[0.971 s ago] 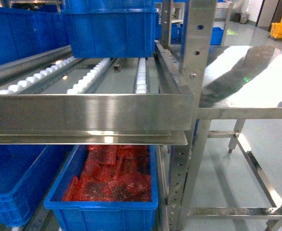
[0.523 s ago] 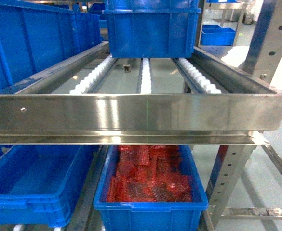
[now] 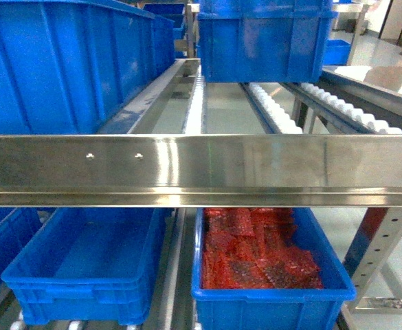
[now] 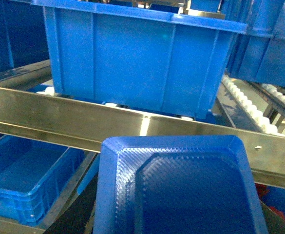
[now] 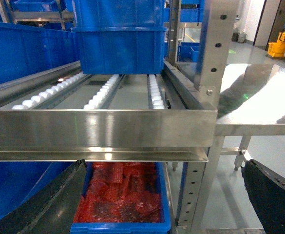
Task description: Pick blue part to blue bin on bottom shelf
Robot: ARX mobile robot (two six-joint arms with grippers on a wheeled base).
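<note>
The blue part (image 4: 181, 190), a navy block with a textured face, fills the lower half of the left wrist view. My left gripper (image 4: 179, 222) is shut on it, and its dark fingers show at both sides of the part. The part hangs in front of the steel front rail (image 4: 59, 117). The empty blue bin (image 3: 84, 261) sits on the left of the bottom shelf (image 3: 176, 275), also showing as the blue bin (image 4: 25, 180) below and left of the part. My right gripper (image 5: 161, 204) is open and empty, and its dark fingers (image 5: 45, 204) frame the view. Neither gripper shows in the head view.
A like crate of red bubble-wrap packets (image 3: 259, 258) sits right of the bin. The wide steel rail (image 3: 201, 168) crosses above both. Large blue crates (image 3: 262, 38) stand on the upper roller shelf (image 3: 276, 113). A steel table (image 5: 259, 102) lies to the right.
The head view has swung left: the red-packet crate slid from centre to the right, the empty bin came into fuller view, and the steel table now shows less.
</note>
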